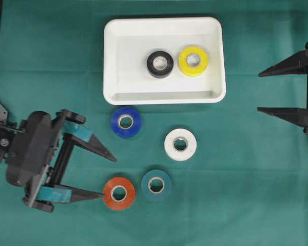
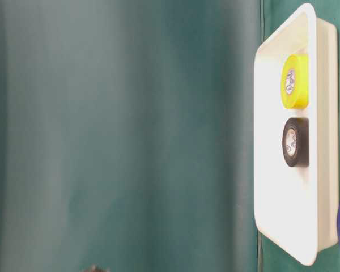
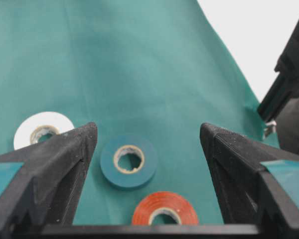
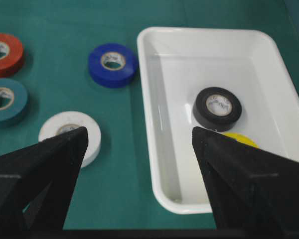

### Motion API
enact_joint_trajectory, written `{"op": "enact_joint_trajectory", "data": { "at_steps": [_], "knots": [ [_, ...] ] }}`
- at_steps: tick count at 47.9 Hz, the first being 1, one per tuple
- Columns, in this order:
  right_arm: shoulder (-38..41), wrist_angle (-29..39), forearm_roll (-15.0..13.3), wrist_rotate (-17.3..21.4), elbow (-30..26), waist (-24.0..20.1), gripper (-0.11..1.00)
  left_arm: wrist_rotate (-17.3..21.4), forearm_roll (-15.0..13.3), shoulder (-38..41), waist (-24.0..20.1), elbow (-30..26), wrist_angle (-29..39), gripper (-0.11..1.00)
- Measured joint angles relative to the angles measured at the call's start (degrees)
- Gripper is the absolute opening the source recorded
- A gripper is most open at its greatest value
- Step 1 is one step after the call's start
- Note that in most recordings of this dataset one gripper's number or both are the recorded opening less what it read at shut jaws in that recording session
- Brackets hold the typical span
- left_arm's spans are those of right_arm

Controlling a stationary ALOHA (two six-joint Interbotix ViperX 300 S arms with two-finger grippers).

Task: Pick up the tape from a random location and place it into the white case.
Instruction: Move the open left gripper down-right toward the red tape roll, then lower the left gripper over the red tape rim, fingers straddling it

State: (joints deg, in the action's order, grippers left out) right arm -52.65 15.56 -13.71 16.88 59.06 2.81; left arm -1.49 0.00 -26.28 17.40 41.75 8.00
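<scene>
Beside the red tape (image 1: 118, 193), left tool (image 1: 109, 175) wide open — empty, right tool (image 1: 258, 92) open, empty

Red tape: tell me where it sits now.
In the overhead view the red tape lies low and left of centre, beside the teal tape, just off the left gripper's lower fingertip.

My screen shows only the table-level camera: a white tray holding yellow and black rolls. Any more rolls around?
Observer: Four lie on the cloth outside the white case: blue roll, white roll, teal roll, red roll.
Visitor: Any robot hand near them?
Observer: The left gripper, open and empty, is beside the red roll.
Visitor: And the other?
Observer: The right gripper, open too, is right of the case, far from every roll.
</scene>
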Motion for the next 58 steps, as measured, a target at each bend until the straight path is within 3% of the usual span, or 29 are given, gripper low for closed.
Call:
{"op": "enact_joint_trajectory", "data": {
  "at_steps": [28, 58],
  "knots": [
    [0.0, 0.0, 0.0, 0.0, 0.0, 0.0, 0.85, 0.0, 0.0, 2.0, 0.1, -1.8, 2.9, 0.82],
    [0.0, 0.0, -0.1, 0.0, 0.0, 0.0, 0.85, -0.1, 0.5, 15.8, -1.5, -18.9, 35.9, 0.82]
  ]
}}
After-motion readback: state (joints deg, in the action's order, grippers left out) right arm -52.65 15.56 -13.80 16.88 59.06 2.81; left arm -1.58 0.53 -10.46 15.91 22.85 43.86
